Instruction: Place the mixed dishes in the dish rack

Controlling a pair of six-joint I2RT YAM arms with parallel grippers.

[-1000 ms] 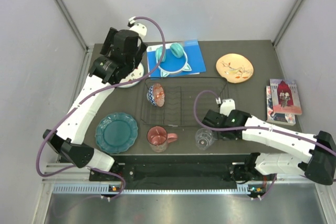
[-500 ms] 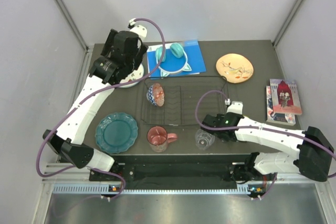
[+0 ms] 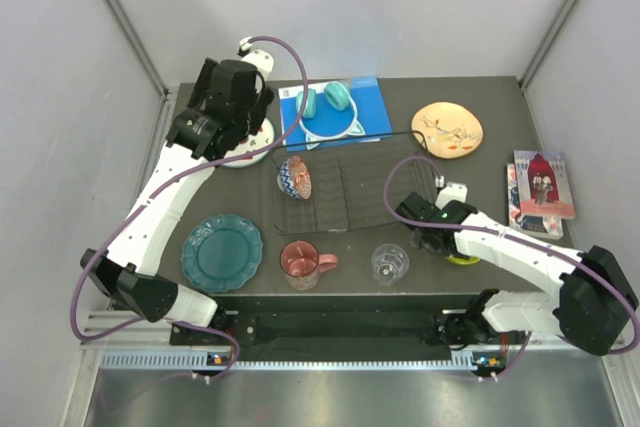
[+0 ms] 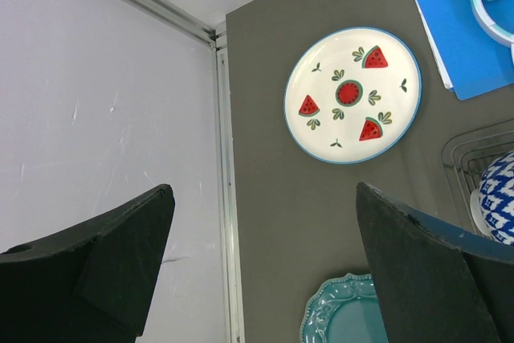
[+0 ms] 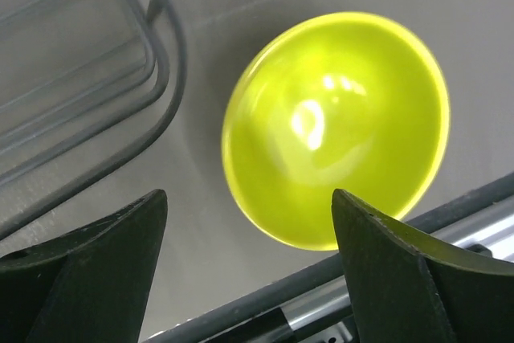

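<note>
Lying beneath right pincer point(image 5: 249, 202): lime-green bowl point(image 5: 337, 126)

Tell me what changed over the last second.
The right gripper swung rightward, away from the clear glass, and now hovers open over the lime-green bowl, holding nothing. The left gripper barely shifted and remains open above the watermelon plate. Nothing was grasped or released, and the dish rack was nudged askew, shifting the patterned bowl in it slightly.
</note>
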